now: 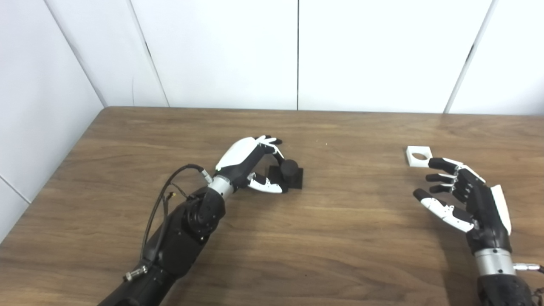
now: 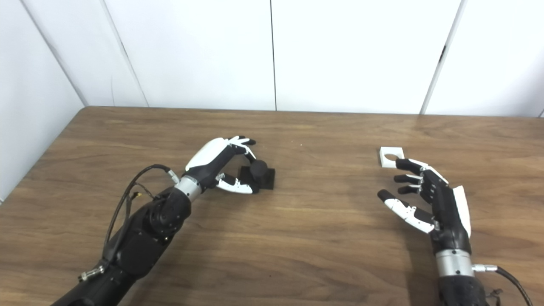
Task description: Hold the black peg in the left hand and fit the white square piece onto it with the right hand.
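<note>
The black peg, a short round post on a square black base, stands on the wooden table near the middle. My left hand is right at it, fingers curled over the post and thumb at the base's near side, still spread and not clamped. The white square piece with a round hole lies flat at the right. My right hand hovers just near of it, open, fingertips almost reaching its near edge, palm turned to the left.
White wall panels close off the table's far edge and left side. A black cable loops off the left forearm. Bare wood lies between the two hands.
</note>
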